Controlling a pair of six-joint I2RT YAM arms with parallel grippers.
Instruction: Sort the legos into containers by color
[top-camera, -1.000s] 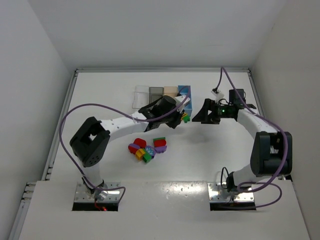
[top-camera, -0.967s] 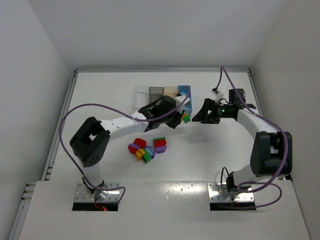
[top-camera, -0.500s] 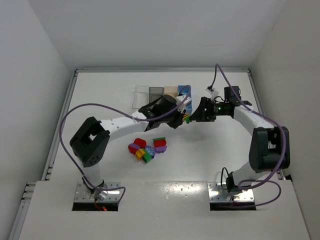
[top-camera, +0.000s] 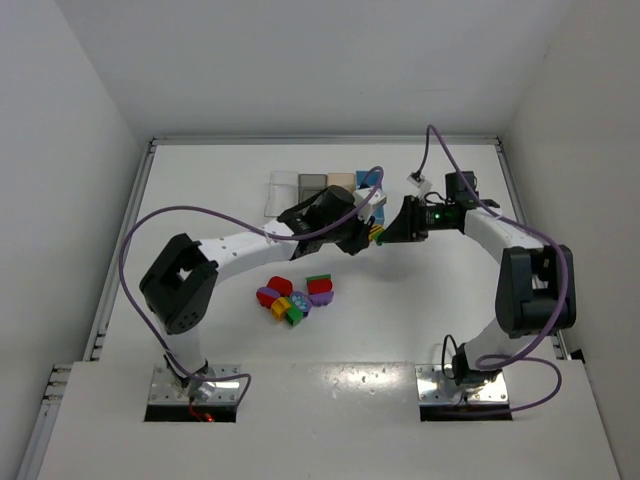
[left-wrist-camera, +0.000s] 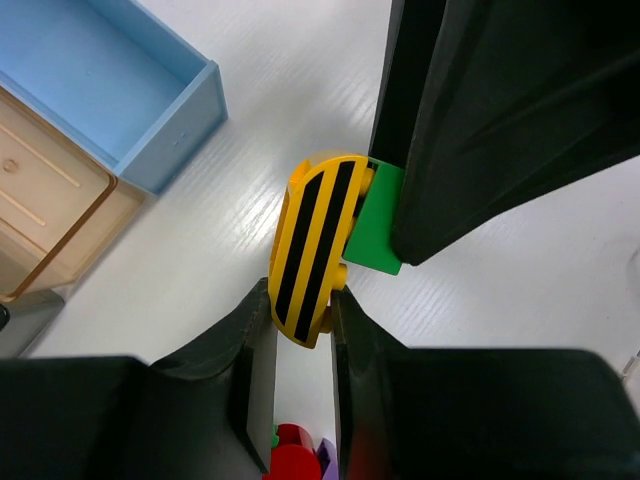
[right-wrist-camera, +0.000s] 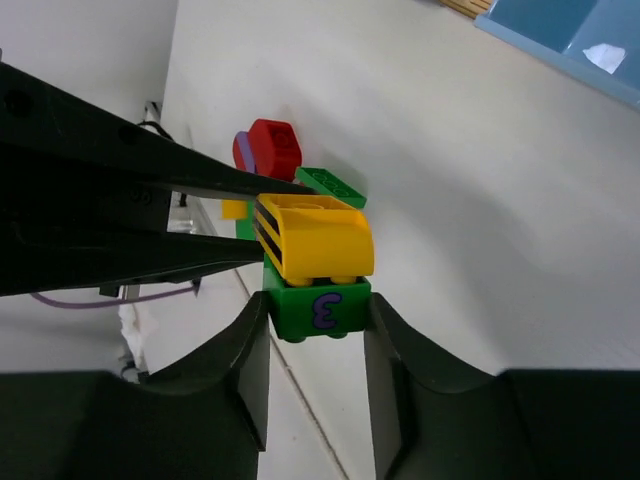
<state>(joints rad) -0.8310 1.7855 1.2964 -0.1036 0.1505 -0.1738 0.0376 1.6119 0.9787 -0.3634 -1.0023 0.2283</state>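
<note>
White table (top-camera: 430, 310) lies below; my left end effector (left-wrist-camera: 302, 325) is clamped on the yellow striped brick (left-wrist-camera: 315, 240), my right end effector (right-wrist-camera: 315, 312) on the green brick (right-wrist-camera: 322, 305) touching it, mid-frame near the light blue bin (left-wrist-camera: 120, 90).

A purple numeral "3" is showing on the side of the small green plastic brick (right-wrist-camera: 320, 310). It is sitting between the fingers of the right gripper (right-wrist-camera: 316, 318), directly under the curved yellow plastic brick with black stripes (right-wrist-camera: 315, 240). No other writing is showing legibly.
</note>
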